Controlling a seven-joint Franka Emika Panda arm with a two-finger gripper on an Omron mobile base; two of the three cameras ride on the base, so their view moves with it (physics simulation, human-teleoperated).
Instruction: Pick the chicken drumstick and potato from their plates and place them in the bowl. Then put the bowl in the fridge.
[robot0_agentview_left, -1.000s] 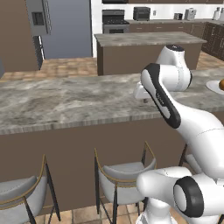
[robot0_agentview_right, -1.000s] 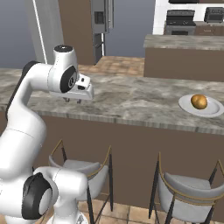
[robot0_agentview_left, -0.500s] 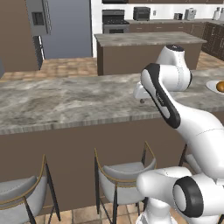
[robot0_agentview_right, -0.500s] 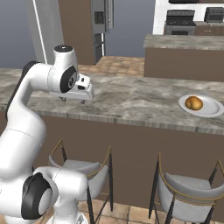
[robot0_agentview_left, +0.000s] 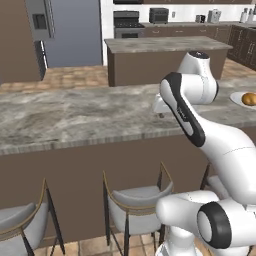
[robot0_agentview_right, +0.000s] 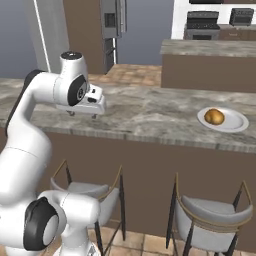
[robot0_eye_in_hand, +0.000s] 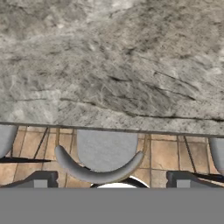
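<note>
The golden-orange potato (robot0_agentview_right: 214, 116) lies on a white plate (robot0_agentview_right: 235, 122) on the grey marble counter (robot0_agentview_right: 150, 112), far to the right of my arm. In the left base view the potato (robot0_agentview_left: 248, 98) and its plate (robot0_agentview_left: 236, 99) sit at the right edge. My gripper (robot0_agentview_right: 81, 115) hangs low over the counter's near edge, pointing down. Its fingertips (robot0_eye_in_hand: 41, 179) stand wide apart, open and holding nothing. The grey steel fridge (robot0_agentview_left: 75, 30) stands far back across the room. The chicken drumstick, the bowl and the other plate are out of view.
Bar stools (robot0_agentview_right: 87, 192) (robot0_agentview_right: 210, 215) stand under the counter's front edge, one (robot0_eye_in_hand: 105, 153) right below my hand. A second brown island (robot0_agentview_left: 165, 55) lies behind the counter, with a stove (robot0_agentview_left: 127, 22) and appliances on the back wall.
The whole picture has slid slightly left, so the base has moved a little to the right. The arm keeps its pose and the gripper stays open.
</note>
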